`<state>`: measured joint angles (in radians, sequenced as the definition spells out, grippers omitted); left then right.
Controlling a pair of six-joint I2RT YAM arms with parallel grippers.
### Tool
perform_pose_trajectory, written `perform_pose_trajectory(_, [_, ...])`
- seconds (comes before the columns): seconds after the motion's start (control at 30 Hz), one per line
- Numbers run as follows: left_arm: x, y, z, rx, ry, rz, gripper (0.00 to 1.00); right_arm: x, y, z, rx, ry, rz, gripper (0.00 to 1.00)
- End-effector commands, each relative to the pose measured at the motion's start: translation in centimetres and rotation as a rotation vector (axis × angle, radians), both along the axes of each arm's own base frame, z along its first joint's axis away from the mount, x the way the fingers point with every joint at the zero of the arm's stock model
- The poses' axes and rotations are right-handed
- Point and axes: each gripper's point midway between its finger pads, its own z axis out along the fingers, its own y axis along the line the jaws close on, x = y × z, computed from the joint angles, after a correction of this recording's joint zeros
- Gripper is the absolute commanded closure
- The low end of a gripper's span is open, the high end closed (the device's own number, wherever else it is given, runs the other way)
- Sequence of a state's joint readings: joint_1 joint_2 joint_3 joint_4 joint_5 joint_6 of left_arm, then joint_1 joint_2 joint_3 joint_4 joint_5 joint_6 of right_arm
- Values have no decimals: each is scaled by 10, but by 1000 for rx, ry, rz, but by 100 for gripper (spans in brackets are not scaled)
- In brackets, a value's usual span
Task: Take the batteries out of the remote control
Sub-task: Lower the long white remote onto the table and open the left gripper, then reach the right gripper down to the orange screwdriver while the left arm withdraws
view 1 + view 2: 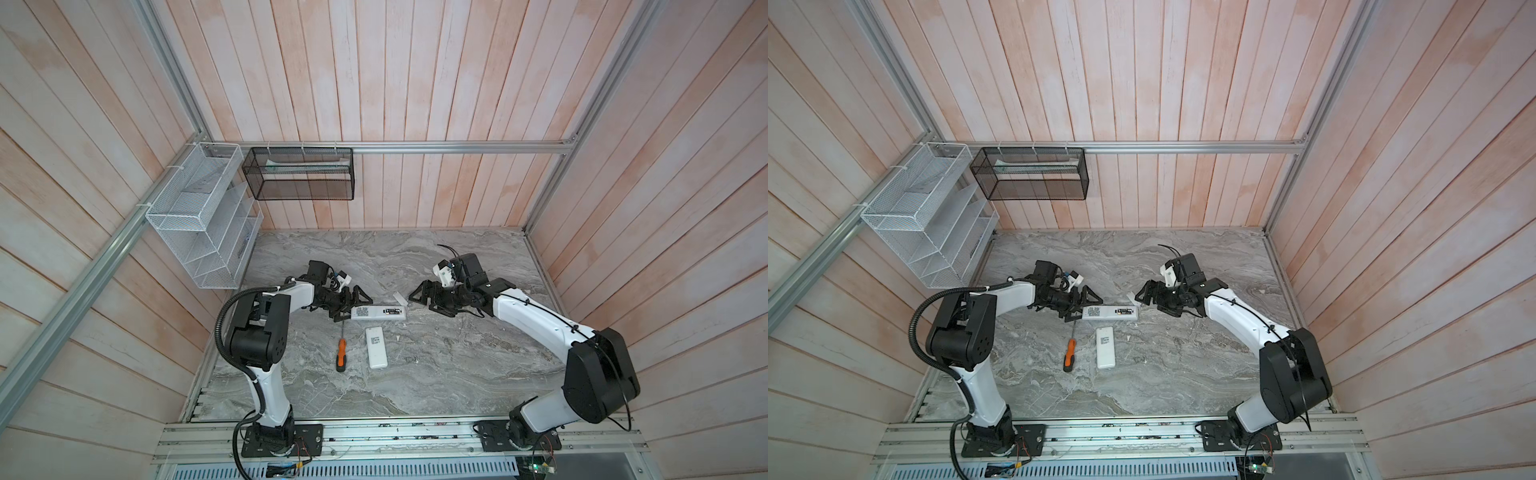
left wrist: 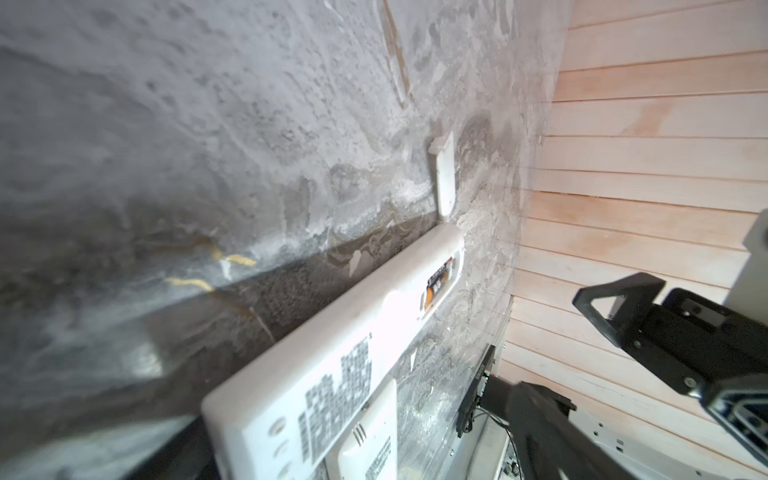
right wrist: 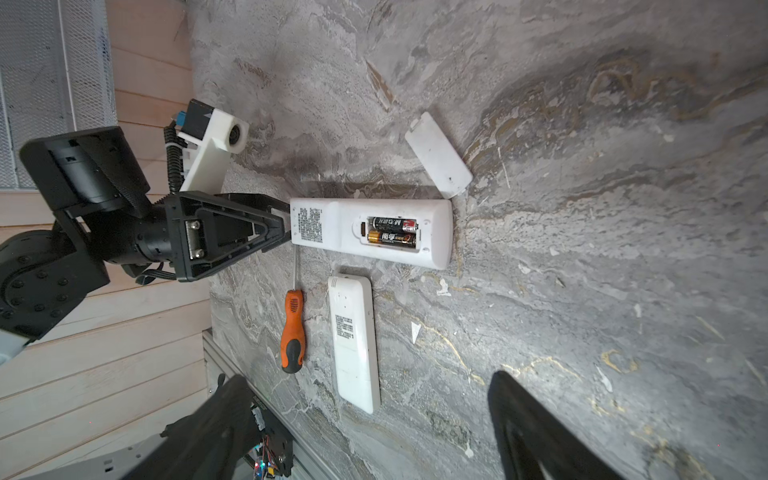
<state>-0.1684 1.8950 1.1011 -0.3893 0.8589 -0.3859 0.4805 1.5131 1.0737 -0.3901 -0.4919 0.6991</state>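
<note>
Nearest, seeing a screwdriver (image 1: 341, 354) lying beside a closed remote (image 1: 376, 347) on the desk (image 1: 436, 374). Beyond them, seeing the open remote (image 3: 328, 224) lying back up, holding both batteries (image 3: 390, 231) in its compartment. Finding the left gripper (image 3: 287, 224) spread wide at that remote's end, the right gripper (image 1: 419, 301) hovering open and empty opposite. Farthest, spotting the loose cover (image 3: 438, 153).

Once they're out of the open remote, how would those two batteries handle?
The batteries are smooth cylinders, so they would probably roll on the marble table. Seated snugly side by side in the open remote, they likely resist lifting. Their glossy casings may slip.
</note>
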Motion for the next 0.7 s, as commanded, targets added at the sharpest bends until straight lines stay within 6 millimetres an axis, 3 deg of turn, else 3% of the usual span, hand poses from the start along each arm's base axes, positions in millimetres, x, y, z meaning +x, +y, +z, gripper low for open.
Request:
perform_pose_trajectory(0.0, [-2,14,5,96,-17,47,0,0,2,10,-32,-24,42,10])
perform_pose_trajectory(0.13, [-9,31,25,185,-44,126,0,4,11,13,-34,-23,111,10])
perform_pose_trajectory(0.27, [-32,54,62,264,-96,253,0,2,30,14,-60,-20,182,10])
perform_pose_trajectory(0.47, [-96,97,79,393,-77,441,0,-18,77,-18,-142,42,290,14])
perform_pose_trajectory(0.67, [-147,114,92,322,-89,623,0,-53,135,-45,-250,69,408,16])
